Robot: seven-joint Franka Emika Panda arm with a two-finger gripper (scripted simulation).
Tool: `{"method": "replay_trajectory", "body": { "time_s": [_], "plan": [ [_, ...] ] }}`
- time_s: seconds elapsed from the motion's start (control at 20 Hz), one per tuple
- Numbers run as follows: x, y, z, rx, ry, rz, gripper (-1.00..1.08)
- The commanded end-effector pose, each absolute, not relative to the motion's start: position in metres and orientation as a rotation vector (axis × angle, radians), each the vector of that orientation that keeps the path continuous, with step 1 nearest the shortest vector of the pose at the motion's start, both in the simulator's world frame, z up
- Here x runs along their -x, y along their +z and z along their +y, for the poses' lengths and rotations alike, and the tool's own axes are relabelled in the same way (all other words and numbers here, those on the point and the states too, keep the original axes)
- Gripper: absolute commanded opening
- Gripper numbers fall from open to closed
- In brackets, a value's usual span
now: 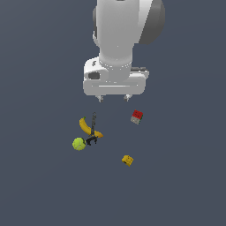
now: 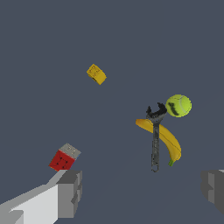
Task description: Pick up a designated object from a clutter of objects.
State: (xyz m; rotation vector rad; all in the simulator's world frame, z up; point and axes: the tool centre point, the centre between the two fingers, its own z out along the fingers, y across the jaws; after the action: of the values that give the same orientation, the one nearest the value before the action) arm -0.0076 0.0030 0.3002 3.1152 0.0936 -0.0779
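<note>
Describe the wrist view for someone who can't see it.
An open end effector hangs empty above a dark floor. A yellow-green tennis ball lies beside a wrench crossing a banana; a red-and-grey cube and orange-yellow cube sit apart.

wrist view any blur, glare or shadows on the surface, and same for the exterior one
Wrist view: sharp and evenly lit, with no glare or cast shadows around the round yellow-green tennis ball or the curved yellow banana. Exterior view: equally flat lighting, but objects are small and pixelated.
</note>
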Motion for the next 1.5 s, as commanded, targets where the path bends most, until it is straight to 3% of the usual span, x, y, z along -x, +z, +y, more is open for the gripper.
{"method": "replay_trajectory", "body": {
  "time_s": [0.0, 0.55, 1.0, 1.45],
  "plan": [
    [0.007, 0.299, 0.002, -3.116, -0.077, 0.092, 1.0],
    [-0.018, 0.26, -0.03, -3.135, -0.063, 0.057, 1.0],
    [-0.048, 0.181, -0.098, -3.15, -0.031, -0.018, 1.0],
    [-0.056, 0.114, -0.157, -3.145, -0.007, -0.079, 1.0]
  ]
}}
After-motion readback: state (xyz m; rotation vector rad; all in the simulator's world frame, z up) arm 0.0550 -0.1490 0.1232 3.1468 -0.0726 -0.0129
